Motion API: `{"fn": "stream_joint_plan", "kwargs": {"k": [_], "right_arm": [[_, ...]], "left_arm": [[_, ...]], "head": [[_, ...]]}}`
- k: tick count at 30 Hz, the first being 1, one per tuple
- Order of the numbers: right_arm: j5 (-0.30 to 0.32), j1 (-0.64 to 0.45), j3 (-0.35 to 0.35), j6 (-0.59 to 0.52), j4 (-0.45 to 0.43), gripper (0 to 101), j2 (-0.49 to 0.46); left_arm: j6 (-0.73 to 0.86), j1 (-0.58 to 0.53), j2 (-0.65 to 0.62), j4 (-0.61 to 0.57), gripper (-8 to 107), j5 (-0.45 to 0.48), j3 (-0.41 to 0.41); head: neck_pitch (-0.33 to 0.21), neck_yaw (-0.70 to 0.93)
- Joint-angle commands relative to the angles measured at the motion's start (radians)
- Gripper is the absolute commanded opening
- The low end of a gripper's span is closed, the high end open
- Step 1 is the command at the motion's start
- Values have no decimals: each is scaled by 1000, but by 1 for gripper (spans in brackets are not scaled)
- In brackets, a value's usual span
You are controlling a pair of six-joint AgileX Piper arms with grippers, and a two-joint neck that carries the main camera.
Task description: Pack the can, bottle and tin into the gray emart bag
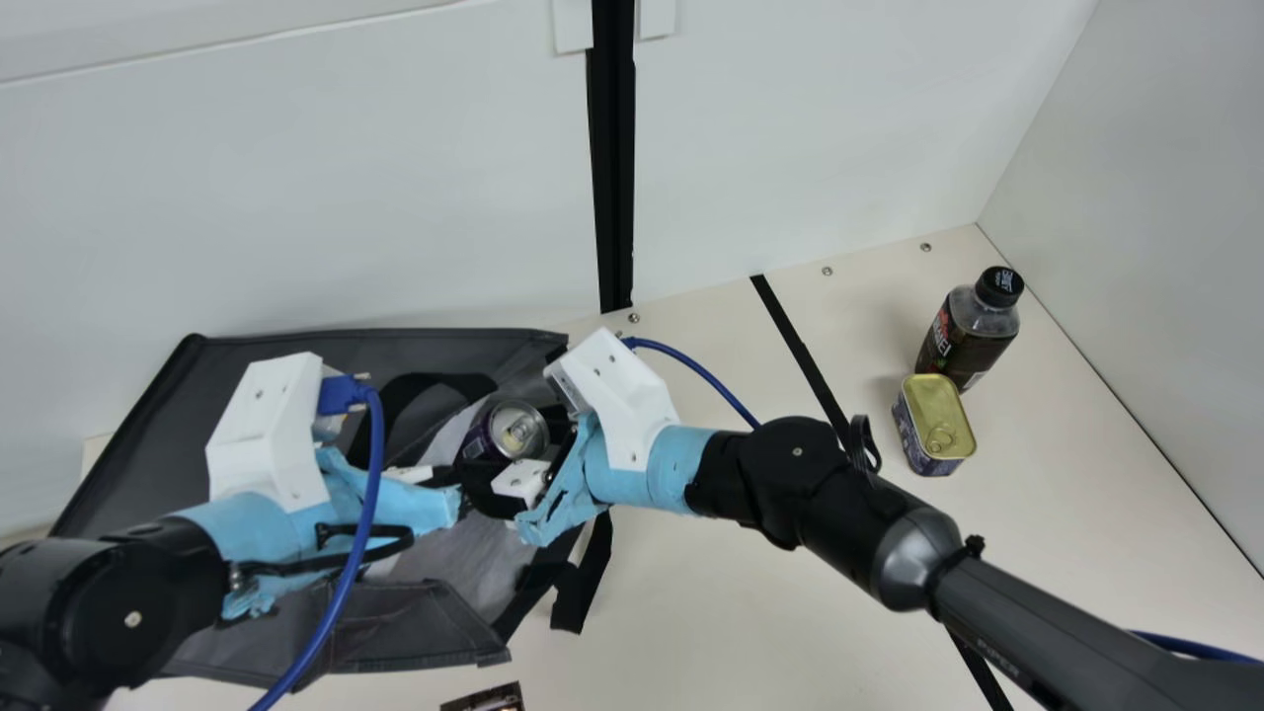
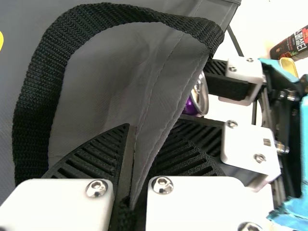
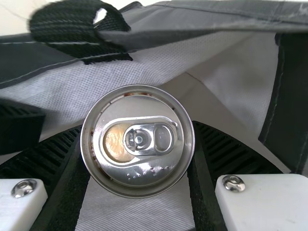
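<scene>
Left arm (image 1: 128, 602), fingers (image 2: 98, 154) nearly together; right arm (image 1: 790, 469) opposite, fingers (image 3: 226, 151) apart

The left arm (image 1: 123, 602), lower left in the frame, is glossy black; the right arm (image 1: 805, 479), centre to lower right, is black too, with a silvery-grey collar (image 1: 913, 558). Crinkly light-blue wrapping (image 1: 647, 464) sits below white angular housings (image 1: 617, 390). There's a bright blue cable (image 1: 369, 494), black ribbed fingers (image 2: 98, 154), and round silvery screws (image 2: 162, 185).

One can (image 1: 519, 432), one bottle (image 1: 966, 334), one tin (image 1: 934, 420), one gray bag (image 1: 148, 454), two black arms (image 1: 810, 479).
</scene>
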Motion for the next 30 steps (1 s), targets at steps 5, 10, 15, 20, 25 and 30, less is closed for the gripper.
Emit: {"fn": "stream_joint_plan", "kwargs": {"k": [5,10,15,20,25,30], "right_arm": [[18,-3,-13,-21,58,0,39],[34,-7,-24,-39,99,0,72],[46,-9,-32,-56,129,0,103],[55,-10,-37,-65,140,0,124],[62,-10,-39,-72,139,0,137],[66,-8,-40,-76,134,7,142]], "left_arm": [[0,0,0,0,10,0,0],[0,0,0,0,10,0,0],[0,0,0,0,10,0,0],[0,0,0,0,10,0,0],[0,0,0,0,10,0,0],[0,0,0,0,10,0,0]], "head": [[-23,-2],[-23,-2],[-23,-2],[-23,-2],[-23,-2],[-23,-2]]}}
